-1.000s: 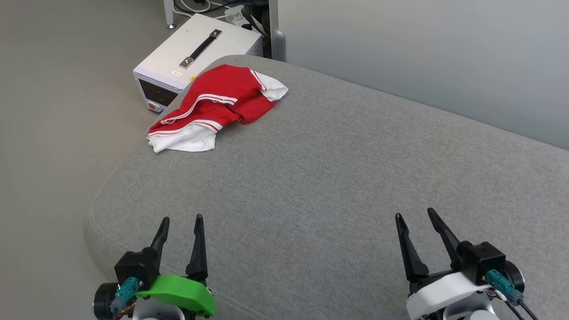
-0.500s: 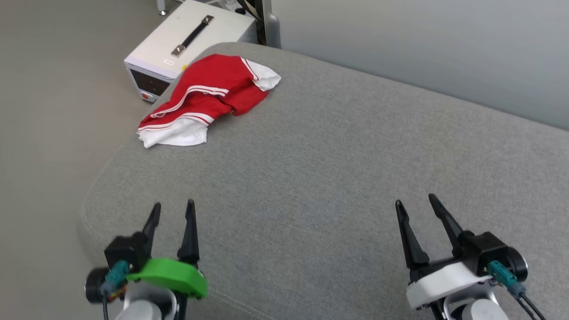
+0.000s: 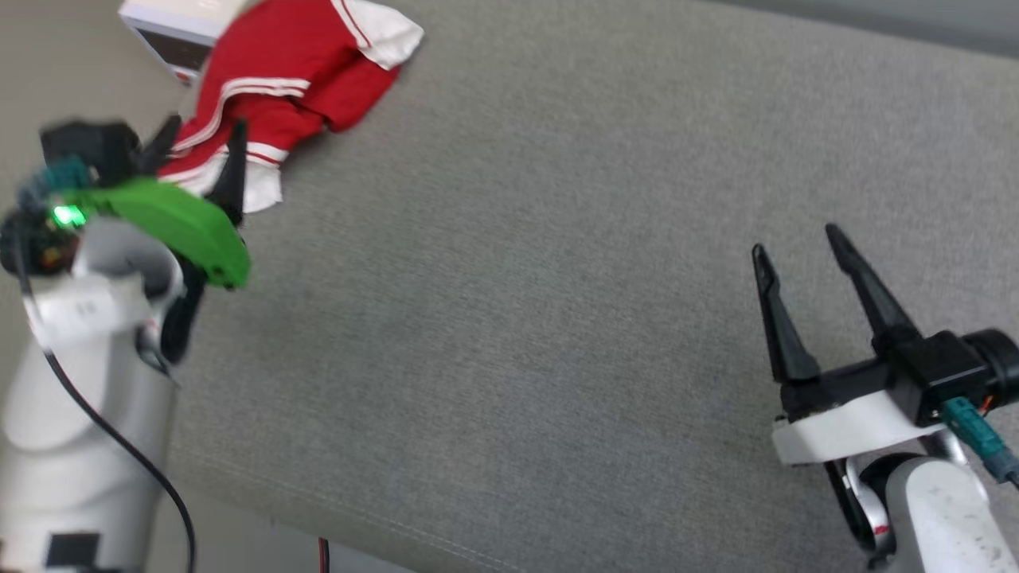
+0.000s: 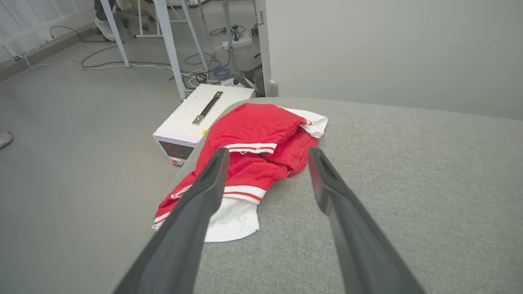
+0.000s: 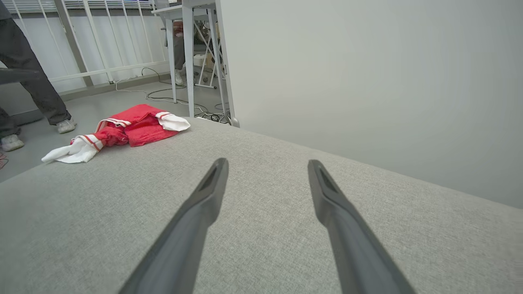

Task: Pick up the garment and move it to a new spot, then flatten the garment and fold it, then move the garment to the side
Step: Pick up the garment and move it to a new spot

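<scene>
Your left gripper (image 3: 203, 142) is spread wide and empty, fingers aimed at the garment (image 3: 271, 87) in the upper left of the head view. Your right gripper (image 3: 796, 243), also spread and empty, hovers over bare fabric at lower right. The garment lies bunched at the rounded edge of the grey cushion (image 3: 557, 302), one white sleeve right at the rim. Nudge the heap outward, or pinch only a loose fold, and it will likely slide to the floor beside the white box (image 4: 204, 118). The cushion looks soft, so fingertips may dig in. Beyond it are cables (image 4: 212, 73), table legs (image 4: 169, 49) and a person's legs (image 5: 36, 94).
</scene>
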